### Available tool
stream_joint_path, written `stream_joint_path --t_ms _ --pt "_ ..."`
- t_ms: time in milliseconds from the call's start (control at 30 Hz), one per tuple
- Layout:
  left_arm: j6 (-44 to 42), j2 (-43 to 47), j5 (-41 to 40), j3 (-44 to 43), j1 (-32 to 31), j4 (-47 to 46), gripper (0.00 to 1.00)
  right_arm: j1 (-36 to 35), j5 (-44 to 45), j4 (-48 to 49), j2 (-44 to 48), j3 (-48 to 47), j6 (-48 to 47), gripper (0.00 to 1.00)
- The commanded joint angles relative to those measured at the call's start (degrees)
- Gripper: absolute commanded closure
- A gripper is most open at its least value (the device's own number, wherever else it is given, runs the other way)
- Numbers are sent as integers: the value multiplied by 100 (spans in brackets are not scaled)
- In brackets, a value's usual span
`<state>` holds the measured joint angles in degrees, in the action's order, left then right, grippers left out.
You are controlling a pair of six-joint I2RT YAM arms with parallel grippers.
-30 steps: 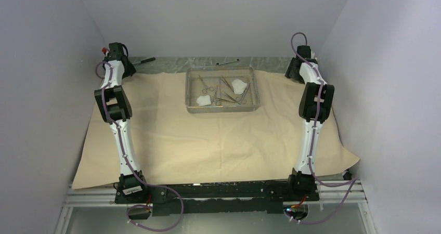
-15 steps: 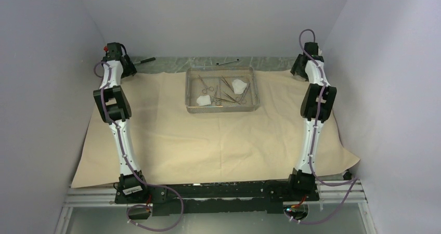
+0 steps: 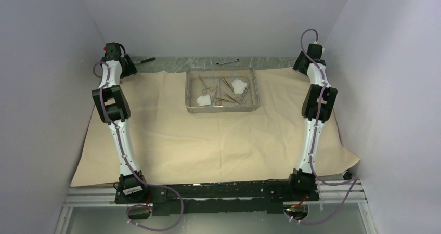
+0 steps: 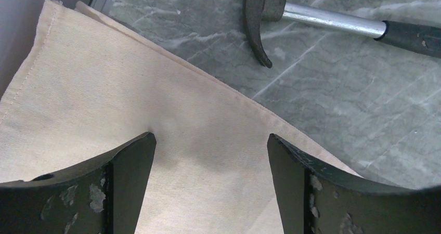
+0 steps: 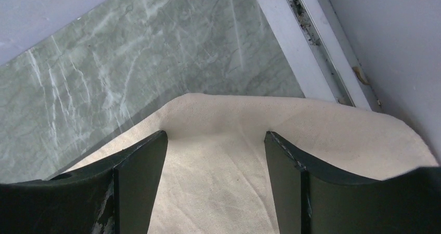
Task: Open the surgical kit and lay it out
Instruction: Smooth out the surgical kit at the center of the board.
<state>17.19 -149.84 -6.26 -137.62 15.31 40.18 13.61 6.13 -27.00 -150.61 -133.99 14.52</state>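
Tan wrap sheet (image 3: 208, 140) spread flat across tabletop (image 4: 364, 114). Steel wire-mesh tray (image 3: 222, 111) on sheet, far centre, w/ clamps (image 3: 227, 100) + two white gauze pads (image 3: 204, 100) inside. Over far-left sheet corner: left end effector (image 4: 210, 140), jaws apart. Over far-right corner: right end effector (image 5: 216, 135), jaws apart. Dark-handled hammer (image 4: 333, 21) on bare tabletop just beyond left corner.

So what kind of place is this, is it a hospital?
Probably not a hospital, more a robot practice booth: plain white walls box in a table with two robot arms bolted on, a wire tray of surgical tools, and a hammer.
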Motion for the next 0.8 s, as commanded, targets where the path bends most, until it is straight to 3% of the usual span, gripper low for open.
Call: stream_joint_path --t_ms 0,167,400,767 --pt "246 94 558 316 -55 390 16 193 -523 -162 -215 -122 282 28" --pt "309 232 477 649 -29 298 16 239 -484 -454 -293 -258 406 45" --pt "269 172 408 632 -20 366 18 177 220 -406 32 -187 279 100" --pt "210 347 440 776 -36 414 19 128 111 593 1265 463 323 100"
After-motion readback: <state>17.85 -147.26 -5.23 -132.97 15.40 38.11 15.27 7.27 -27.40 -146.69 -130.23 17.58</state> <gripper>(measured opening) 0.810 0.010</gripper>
